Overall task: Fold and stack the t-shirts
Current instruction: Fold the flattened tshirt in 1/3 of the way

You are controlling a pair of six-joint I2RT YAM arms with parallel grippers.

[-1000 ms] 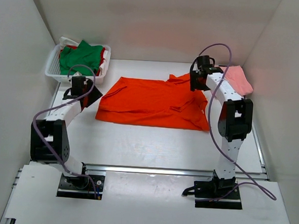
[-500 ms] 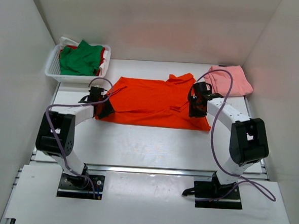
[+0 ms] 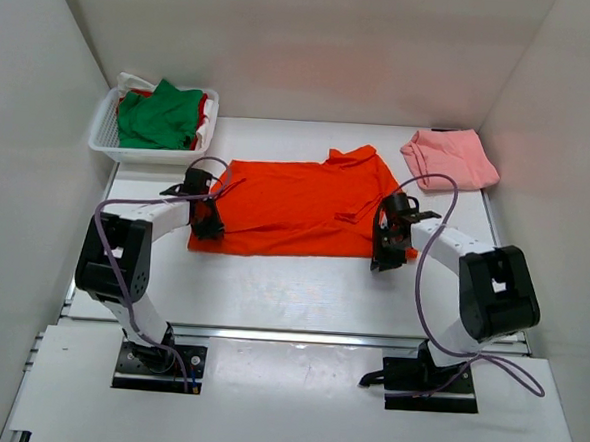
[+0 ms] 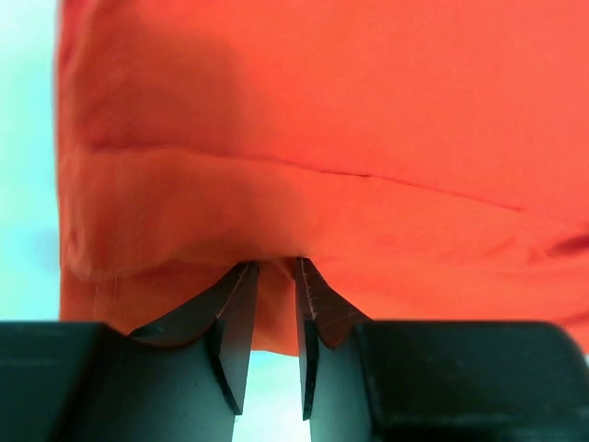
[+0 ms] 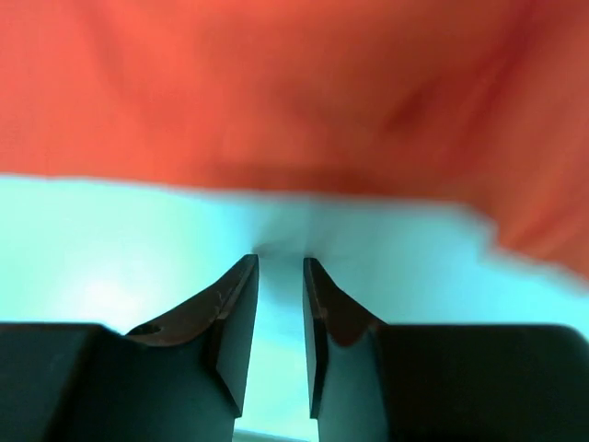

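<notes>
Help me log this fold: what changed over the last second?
The left gripper and right gripper drew back to the near corners of the orange shirt, jaws narrowing; no grip is clear yet. That shirt has slid a little toward the front; the pink shirt and the basket lie as before.

Overhead view: bright, even, diffuse light. Shadows on the table were short and soft. The white walls were evenly lit, with a faint pink cast on the right one near the pink shirt.

Left wrist view: the orange shirt was fairly sharp, with dim shading at upper left. The fingers were dark and sharp-edged.

Right wrist view: heavily blurred, the cloth edge smeared. The table was tinted cyan, with a pale glare patch at lower left.
</notes>
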